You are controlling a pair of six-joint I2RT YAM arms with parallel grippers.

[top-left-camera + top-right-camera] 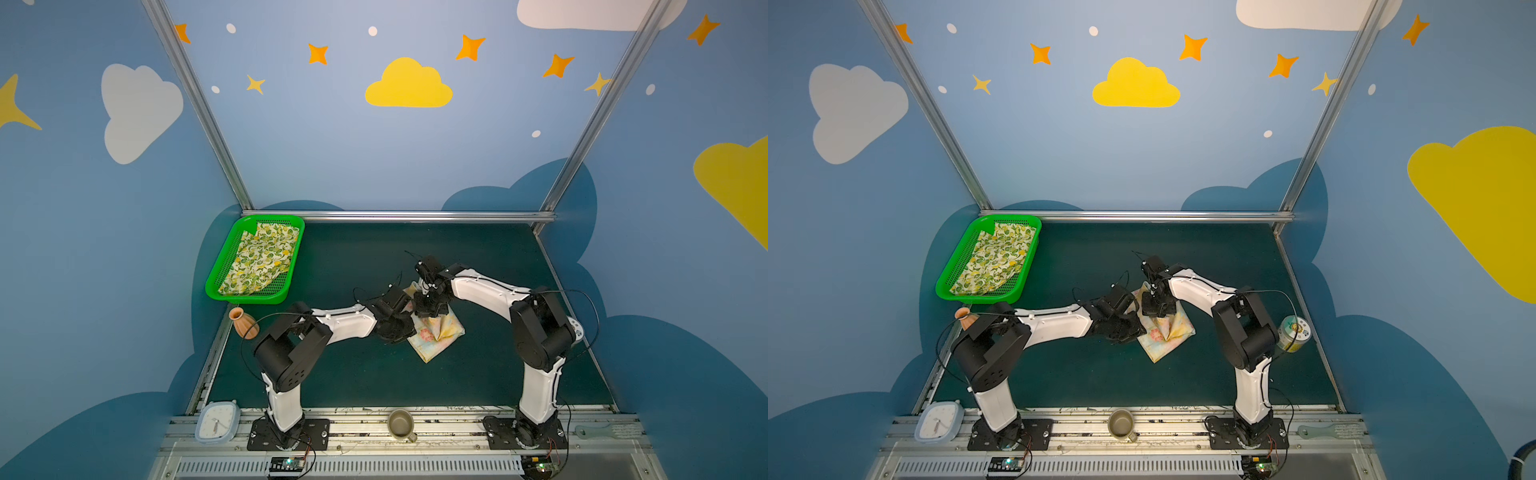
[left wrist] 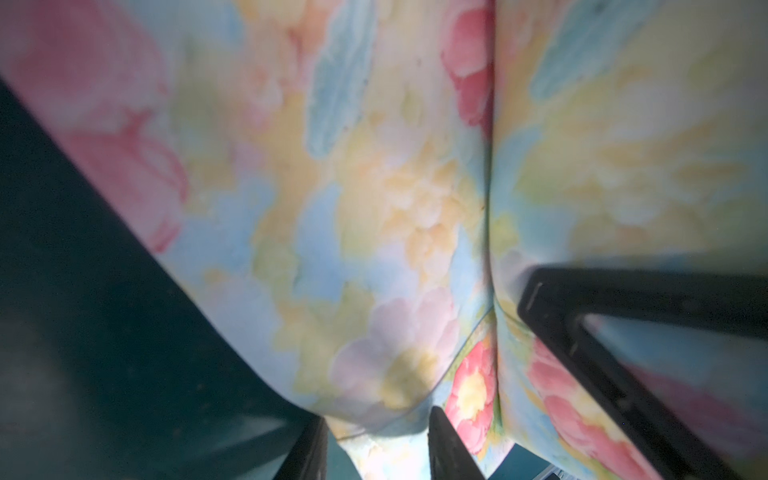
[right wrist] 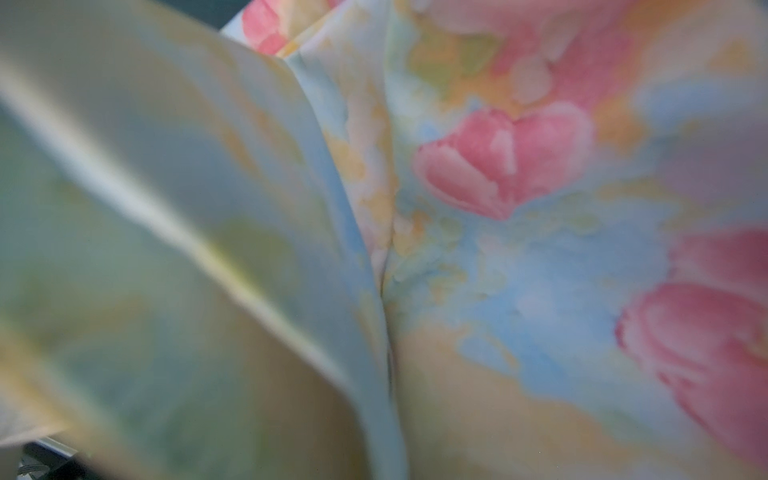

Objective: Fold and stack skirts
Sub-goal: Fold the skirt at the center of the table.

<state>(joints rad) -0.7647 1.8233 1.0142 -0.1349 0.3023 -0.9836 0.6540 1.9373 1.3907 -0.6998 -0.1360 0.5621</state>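
Under both end effectors, mid-desk: pale yellow pink-flowered cloth skirt (image 1: 436,330), thin, limp, light, slippery; left end effector (image 1: 409,318) part open at edge; right end effector (image 1: 432,309) pinched on raised fold; grip hems.

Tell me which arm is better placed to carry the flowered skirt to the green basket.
Left, probably. The green basket stands on the left arm's side, and the left gripper is at the flowered skirt's edge.
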